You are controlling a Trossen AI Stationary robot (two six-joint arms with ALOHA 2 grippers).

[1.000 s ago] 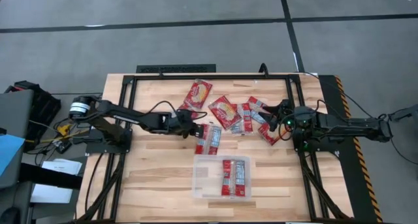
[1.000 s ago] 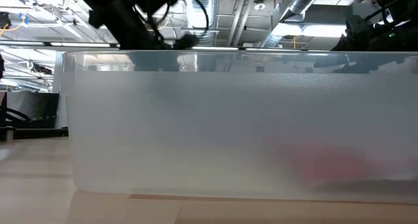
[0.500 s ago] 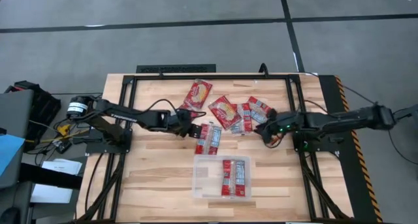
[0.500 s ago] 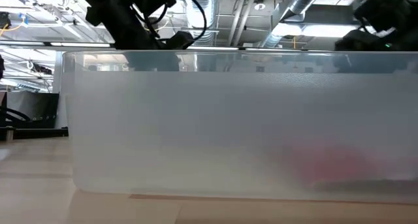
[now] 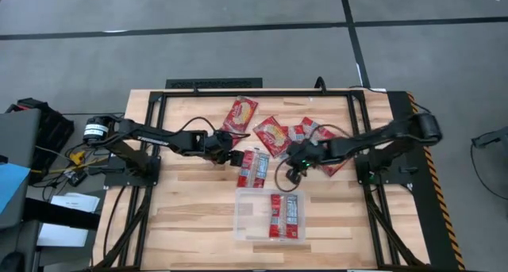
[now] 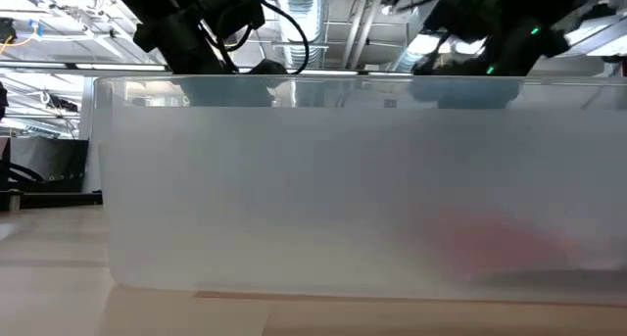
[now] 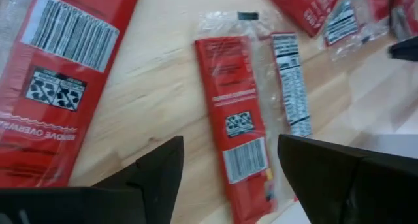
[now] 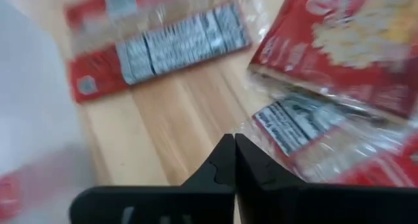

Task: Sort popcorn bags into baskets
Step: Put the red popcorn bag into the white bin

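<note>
Several red popcorn bags lie flat on the wooden table: wide ones (image 5: 240,113) (image 5: 272,135) and a cluster (image 5: 308,136) toward the far side, and a narrow bag (image 5: 254,167) in the middle. The clear bin (image 5: 240,216) near the front edge holds one bag (image 5: 286,215). My left gripper (image 5: 232,155) stands open just left of the narrow bag (image 7: 238,119), which lies ahead of its fingers untouched. My right gripper (image 5: 295,162) is shut with nothing between its fingers (image 8: 234,155), over bare wood between the narrow bag (image 8: 157,44) and the cluster (image 8: 300,129).
A black frame (image 5: 262,91) borders the work area at the far, left and right sides. The bin's frosted wall (image 6: 343,179) fills the low view, a red blur (image 6: 500,248) showing through it. Bare wood lies left of the bin.
My right gripper has swept from the right-hand cluster toward the table's left and a little nearer, the arm stretching out, and now hangs just right of the narrow bag. The bags have stayed where they were.
</note>
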